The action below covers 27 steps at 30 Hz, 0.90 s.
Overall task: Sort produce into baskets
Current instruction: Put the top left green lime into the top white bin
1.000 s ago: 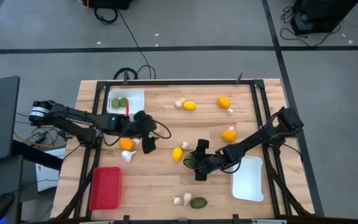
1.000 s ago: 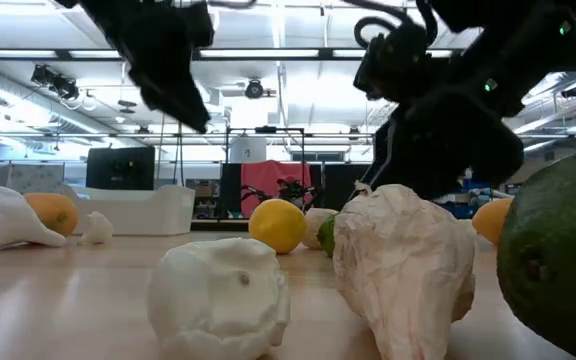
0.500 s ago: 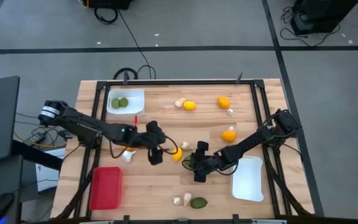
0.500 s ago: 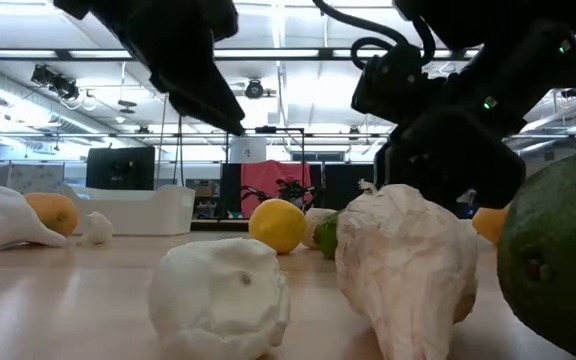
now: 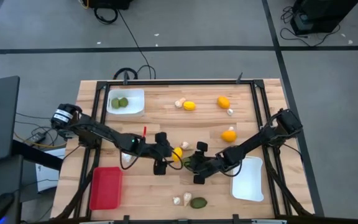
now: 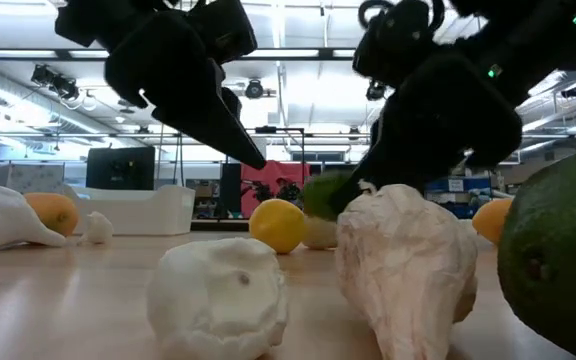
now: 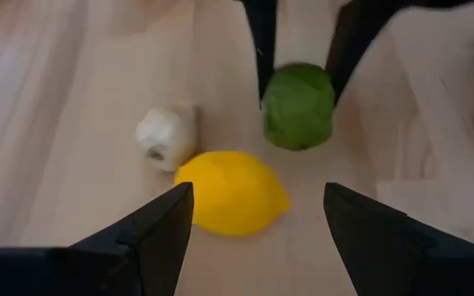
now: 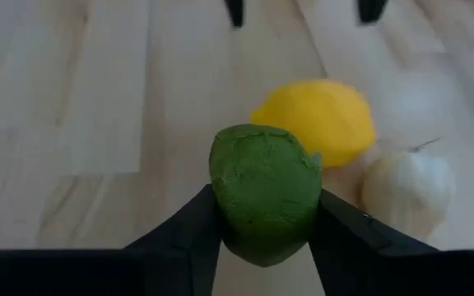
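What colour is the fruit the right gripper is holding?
Dark green. The fruit is clamped in the right gripper, clearest in the right wrist view.

Probably a lab — ceiling strip lights (image 6: 298, 52), monitors (image 6: 118, 165)

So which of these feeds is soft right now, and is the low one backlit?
Low view: yes, bright ceiling lights behind turn both arms into dark silhouettes, and the nearest green fruit is a close, soft blur. Left wrist view: yellow fruit and garlic piece look slightly smeared. Right wrist view: the held green fruit is fairly crisp, the table beyond soft. High view: evenly lit, no glare.
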Tool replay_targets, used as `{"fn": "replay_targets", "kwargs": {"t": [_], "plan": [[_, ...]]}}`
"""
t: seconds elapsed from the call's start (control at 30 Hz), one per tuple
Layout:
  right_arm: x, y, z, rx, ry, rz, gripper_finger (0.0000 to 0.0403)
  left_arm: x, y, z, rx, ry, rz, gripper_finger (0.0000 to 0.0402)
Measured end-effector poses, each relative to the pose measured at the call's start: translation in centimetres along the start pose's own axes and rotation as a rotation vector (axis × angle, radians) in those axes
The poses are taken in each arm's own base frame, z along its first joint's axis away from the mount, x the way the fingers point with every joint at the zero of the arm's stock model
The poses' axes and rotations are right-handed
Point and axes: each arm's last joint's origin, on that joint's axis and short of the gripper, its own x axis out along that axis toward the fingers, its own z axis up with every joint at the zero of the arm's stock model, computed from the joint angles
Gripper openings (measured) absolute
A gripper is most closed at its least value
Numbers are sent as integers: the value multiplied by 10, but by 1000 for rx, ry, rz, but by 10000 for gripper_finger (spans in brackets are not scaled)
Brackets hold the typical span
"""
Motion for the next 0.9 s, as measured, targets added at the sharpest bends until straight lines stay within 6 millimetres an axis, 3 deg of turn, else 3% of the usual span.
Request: {"fn": "replay_targets", "kwargs": {"t": [0.3, 0.63, 0.9], "plan": [[-6, 1, 18, 0, -143, 4, 170, 5, -6, 10, -7, -128, -50, 278], [-7, 0, 27, -15, -225, -24, 170, 6, -9, 11, 30, -141, -84, 276], [-7, 0, 27, -16, -228, -14, 175, 6, -9, 12, 29, -146, -85, 212]]}}
